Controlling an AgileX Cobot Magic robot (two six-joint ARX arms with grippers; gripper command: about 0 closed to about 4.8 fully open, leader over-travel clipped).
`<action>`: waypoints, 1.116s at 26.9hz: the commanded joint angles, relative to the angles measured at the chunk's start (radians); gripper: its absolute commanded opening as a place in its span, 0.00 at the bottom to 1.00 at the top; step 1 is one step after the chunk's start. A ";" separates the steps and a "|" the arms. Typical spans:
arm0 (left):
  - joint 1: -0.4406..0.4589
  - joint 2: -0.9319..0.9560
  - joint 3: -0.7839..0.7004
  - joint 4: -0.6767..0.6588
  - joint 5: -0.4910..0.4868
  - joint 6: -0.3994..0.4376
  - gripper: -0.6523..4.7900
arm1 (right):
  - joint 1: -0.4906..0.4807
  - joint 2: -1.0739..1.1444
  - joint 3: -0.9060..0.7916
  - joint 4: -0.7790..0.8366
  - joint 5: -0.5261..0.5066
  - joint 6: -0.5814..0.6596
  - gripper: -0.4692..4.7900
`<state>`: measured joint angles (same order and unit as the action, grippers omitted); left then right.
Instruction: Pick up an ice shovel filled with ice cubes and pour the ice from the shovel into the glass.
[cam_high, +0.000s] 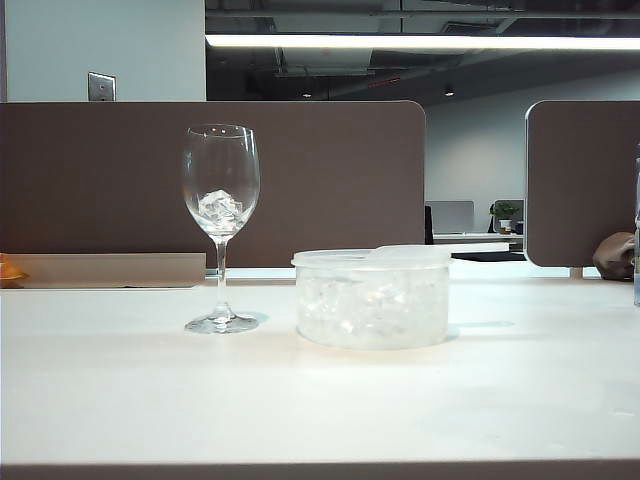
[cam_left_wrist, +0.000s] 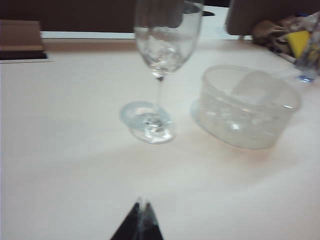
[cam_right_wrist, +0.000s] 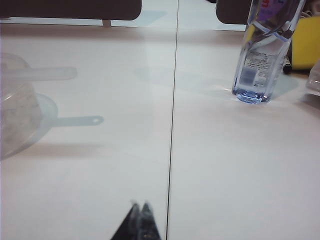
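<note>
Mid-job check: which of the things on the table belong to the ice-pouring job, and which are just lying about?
Job:
- glass, upright, ice cubes in its bowl
- ice shovel, lying across the tub's rim
- tub of ice, beside the glass
- left gripper and right gripper, both shut, holding nothing

Lying about:
- water bottle
- yellow item, too blurred to name

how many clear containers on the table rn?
3: the glass left of the tub, both mid-table, and a water bottle off to the right, seen in all three views. More may sit outside the views.
</note>
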<state>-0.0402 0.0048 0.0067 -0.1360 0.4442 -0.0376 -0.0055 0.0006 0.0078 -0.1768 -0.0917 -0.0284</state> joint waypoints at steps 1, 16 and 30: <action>0.002 0.001 0.001 0.003 -0.189 0.003 0.11 | 0.001 0.001 -0.007 0.008 0.004 -0.005 0.09; 0.001 0.001 0.001 0.002 -0.287 0.003 0.11 | 0.001 0.002 -0.007 0.008 0.004 -0.005 0.09; 0.001 0.001 0.001 0.003 -0.287 0.003 0.11 | 0.001 0.002 -0.007 0.008 0.004 -0.005 0.09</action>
<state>-0.0402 0.0048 0.0067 -0.1390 0.1543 -0.0376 -0.0055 0.0010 0.0078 -0.1772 -0.0910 -0.0284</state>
